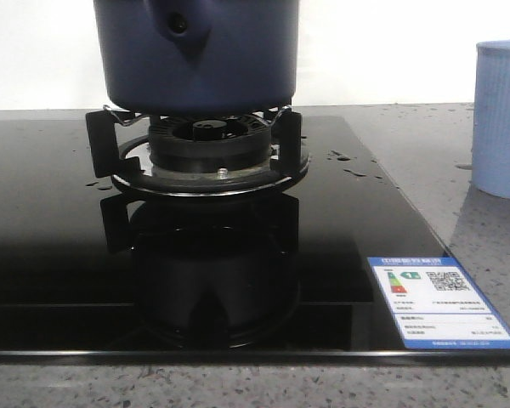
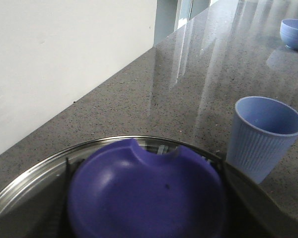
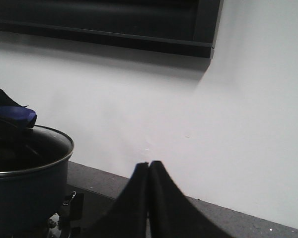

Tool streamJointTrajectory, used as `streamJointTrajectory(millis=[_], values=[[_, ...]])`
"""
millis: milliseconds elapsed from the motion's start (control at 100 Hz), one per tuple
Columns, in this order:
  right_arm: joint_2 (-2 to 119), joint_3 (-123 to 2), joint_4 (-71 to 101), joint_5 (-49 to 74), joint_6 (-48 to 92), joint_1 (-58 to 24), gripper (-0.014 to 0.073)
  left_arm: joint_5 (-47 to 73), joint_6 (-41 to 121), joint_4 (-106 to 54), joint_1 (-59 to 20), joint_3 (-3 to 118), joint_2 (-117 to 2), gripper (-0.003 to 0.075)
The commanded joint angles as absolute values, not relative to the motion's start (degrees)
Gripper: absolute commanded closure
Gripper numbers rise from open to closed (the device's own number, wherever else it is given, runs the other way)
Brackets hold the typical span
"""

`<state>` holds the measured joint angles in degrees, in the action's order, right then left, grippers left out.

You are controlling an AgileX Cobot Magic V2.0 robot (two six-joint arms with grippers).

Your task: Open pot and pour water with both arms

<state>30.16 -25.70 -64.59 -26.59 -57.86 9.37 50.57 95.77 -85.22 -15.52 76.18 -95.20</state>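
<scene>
The dark navy pot (image 1: 195, 59) stands on the gas burner (image 1: 208, 153), its top cut off by the frame; it also shows in the right wrist view (image 3: 25, 198). In the left wrist view its steel-rimmed glass lid (image 2: 30, 183) lies on it. My left gripper (image 2: 146, 198) is shut on the lid's blue knob (image 2: 144, 168), with dark fingers (image 2: 63, 198) at each side of it. My right gripper (image 3: 148, 166) is shut and empty, in the air beside the pot. Neither gripper shows in the front view.
A pale blue ribbed cup (image 1: 501, 119) stands on the grey counter right of the black glass cooktop (image 1: 51, 238); it also shows in the left wrist view (image 2: 265, 136). A blue bowl (image 2: 295, 32) sits farther along the counter. A white wall runs behind.
</scene>
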Motion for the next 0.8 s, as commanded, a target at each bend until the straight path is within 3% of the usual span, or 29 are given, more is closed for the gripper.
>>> streamJointTrajectory(millis=[0,80,150,280,350,490,650,750,790], values=[[30.17,-27.19,-63.38,-27.94,-57.85,9.68,0.0668,51.97,95.20,-89.84,-15.88,78.02,-91.95,0.0255],[30.17,-27.19,-63.38,-27.94,-57.85,9.68,0.0668,51.97,95.20,-92.20,-15.88,78.02,-91.15,0.0108],[30.17,-27.19,-63.38,-27.94,-57.85,9.68,0.0667,51.93,95.20,-93.37,-15.76,78.16,-89.81,0.0036],[30.17,-27.19,-63.38,-27.94,-57.85,9.68,0.0668,51.83,93.95,-93.70,-13.82,78.55,-85.08,0.0067],[30.17,-27.19,-63.38,-28.86,-57.89,9.68,0.0668,51.19,89.74,-93.21,-11.50,78.42,-81.56,0.0128],[30.17,-27.19,-66.40,-33.54,-58.55,9.34,0.0667,50.77,82.58,-90.94,-4.24,75.20,-72.53,0.0328],[30.17,-27.19,-80.75,-33.08,-72.09,8.63,0.0667,49.16,79.48,-89.23,4.83,65.23,-60.12,0.0589],[30.17,-27.19,-88.93,-31.89,-79.64,7.16,0.0667,44.60,79.48,-88.46,5.25,57.23,-52.30,0.0742],[30.17,-27.19,-91.19,-31.49,-82.66,6.51,0.0667,42.61,79.48,-87.49,4.15,53.86,-50.41,0.0739]])
